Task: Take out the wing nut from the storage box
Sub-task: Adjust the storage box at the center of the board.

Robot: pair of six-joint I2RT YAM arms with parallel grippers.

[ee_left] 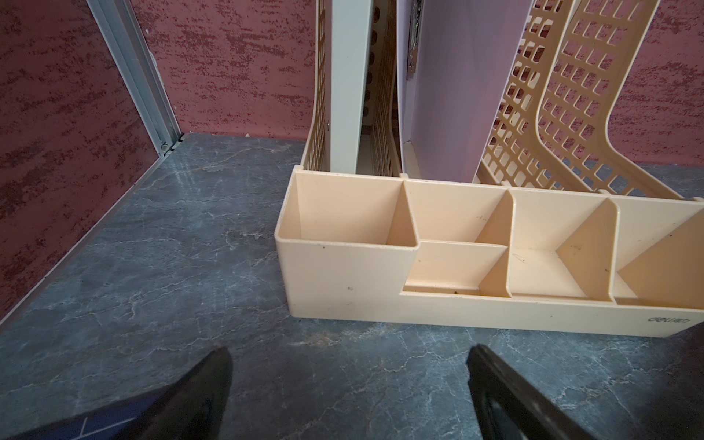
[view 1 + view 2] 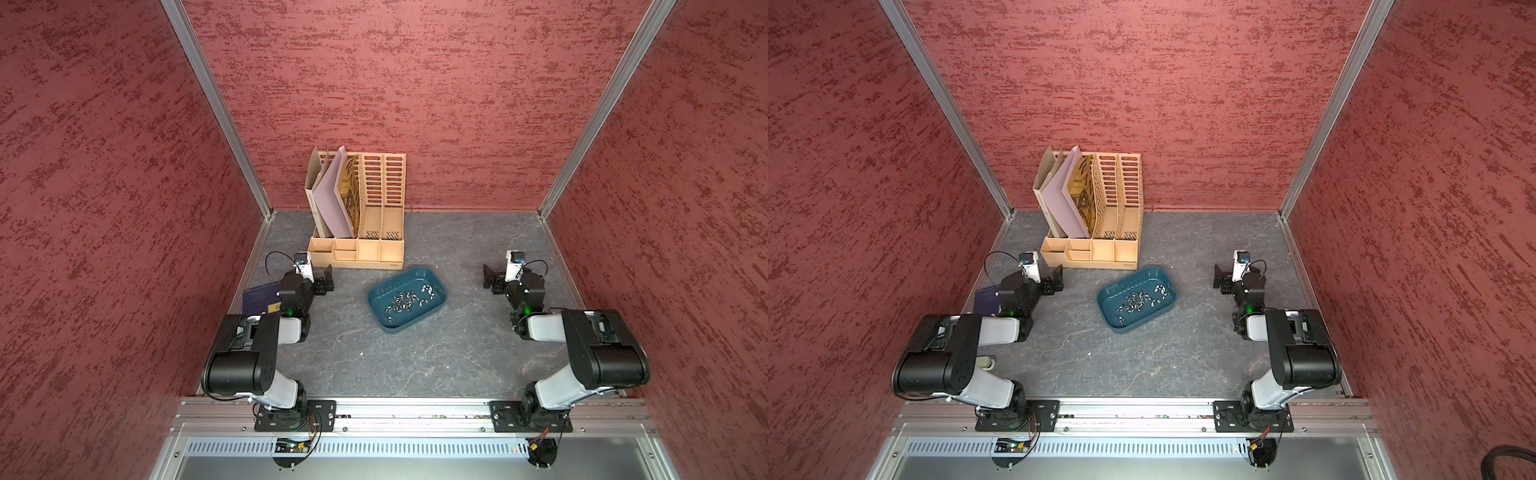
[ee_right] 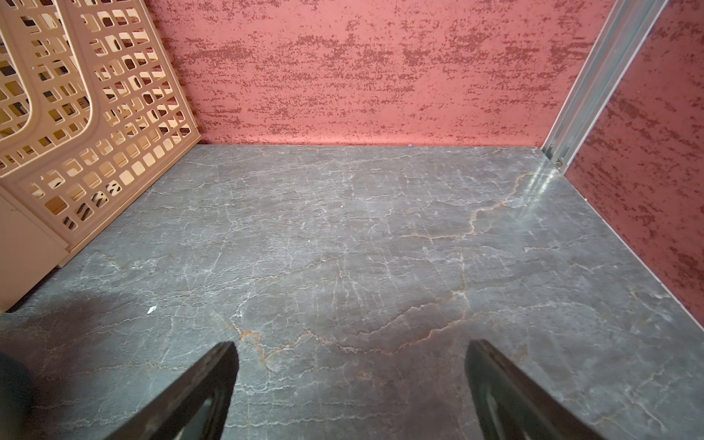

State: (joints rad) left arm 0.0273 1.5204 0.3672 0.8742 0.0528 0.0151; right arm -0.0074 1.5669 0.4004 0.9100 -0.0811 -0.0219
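The storage box (image 2: 419,316) is a shallow dark teal tray lying at an angle in the middle of the table, seen in both top views (image 2: 1150,317). Several small shiny wing nuts (image 2: 404,301) lie loose on its floor. My left gripper (image 2: 326,280) hovers open to the tray's left, pointing at the beige organiser, with bare table between its fingers (image 1: 348,350). My right gripper (image 2: 489,281) stands open to the tray's right, over bare table (image 3: 352,346). The right wrist view shows just a corner of the tray, and neither wrist view shows the nuts.
A tall beige slotted file organiser (image 2: 376,251) with folders stands behind the tray against the back wall, close to my left gripper (image 1: 457,304). A dark blue card (image 2: 259,297) lies under the left arm. Red walls close in three sides.
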